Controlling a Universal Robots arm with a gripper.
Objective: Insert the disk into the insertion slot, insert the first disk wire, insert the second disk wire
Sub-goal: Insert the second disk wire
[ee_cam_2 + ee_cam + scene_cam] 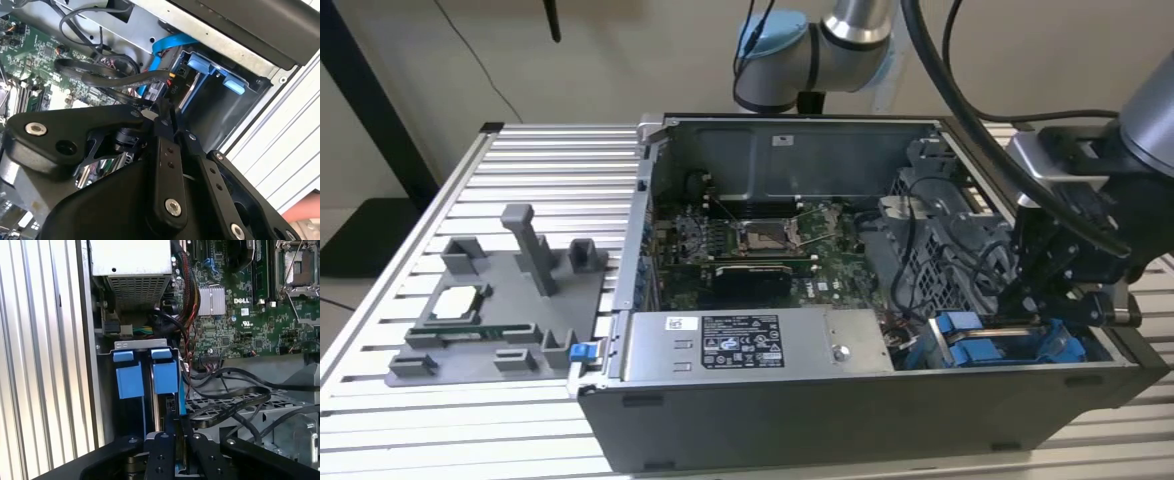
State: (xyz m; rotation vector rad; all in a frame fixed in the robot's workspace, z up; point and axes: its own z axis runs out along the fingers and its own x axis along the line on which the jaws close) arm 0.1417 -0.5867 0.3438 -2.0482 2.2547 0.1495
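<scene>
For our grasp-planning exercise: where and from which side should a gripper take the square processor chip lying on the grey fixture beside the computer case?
Probably by two opposite edges, coming straight down from above: the processor chip lies flat on the grey fixture and looks thin, so only its rim offers a hold.

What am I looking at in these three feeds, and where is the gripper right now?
The exterior view shows an open computer case on a slatted table, with one robot arm reaching in. The other two cameras ride on the arm's wrist. The gripper is down at the insertion slot, the bay with blue tabs beside the silver power supply. In both wrist views its black fingers are pressed together around the connector of a disk wire, beside the disk standing in the slot. A grey parts tray lies on the table.
</scene>
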